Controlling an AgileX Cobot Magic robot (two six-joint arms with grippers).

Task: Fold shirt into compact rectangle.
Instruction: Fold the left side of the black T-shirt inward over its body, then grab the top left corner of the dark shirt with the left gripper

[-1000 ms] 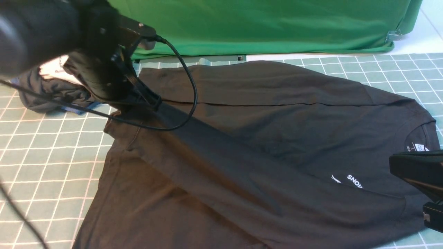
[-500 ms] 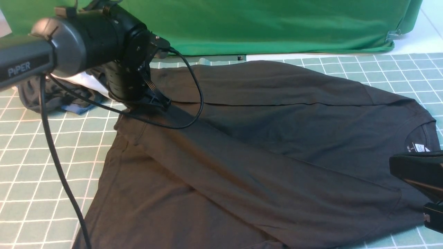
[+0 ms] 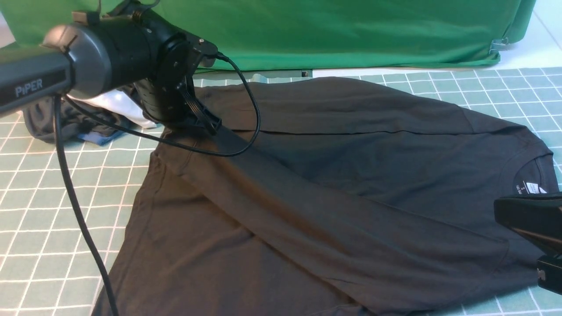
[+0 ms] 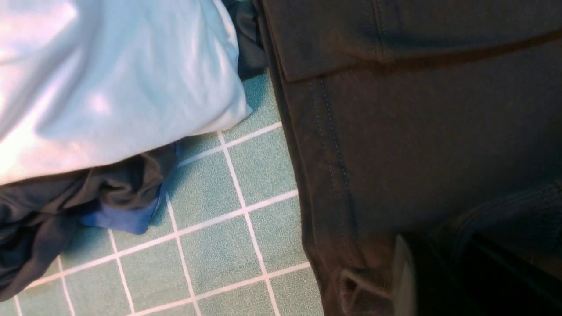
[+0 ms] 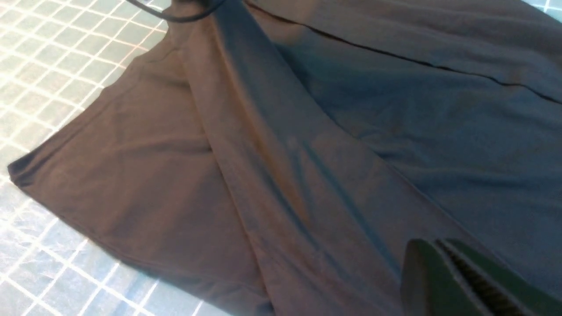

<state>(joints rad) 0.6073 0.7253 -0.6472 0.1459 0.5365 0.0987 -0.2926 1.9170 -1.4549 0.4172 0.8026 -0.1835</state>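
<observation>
The black shirt (image 3: 351, 175) lies spread on the green grid mat (image 3: 52, 197), with its collar and white neck label (image 3: 532, 188) at the right. One side is folded over in a long diagonal band that runs from the far left down to the near right. My left gripper (image 3: 210, 125) hovers at the far-left end of that band, at the hem (image 4: 333, 145). Its fingers (image 4: 401, 272) are dark against the cloth, and their gap is not readable. My right gripper (image 3: 500, 210) hovers shut beside the collar, its fingertips (image 5: 417, 259) pressed together with nothing between them.
A dark grey garment bunched with a white one (image 3: 94, 112) lies on the mat just left of the left gripper. The green backdrop cloth (image 3: 333, 30) hangs along the far edge. The left arm's cable (image 3: 246, 131) loops over the shirt.
The left arm has carried the shirt's edge farther across and away from me, so the folded band now covers the white chest print. The right gripper has stayed put.
</observation>
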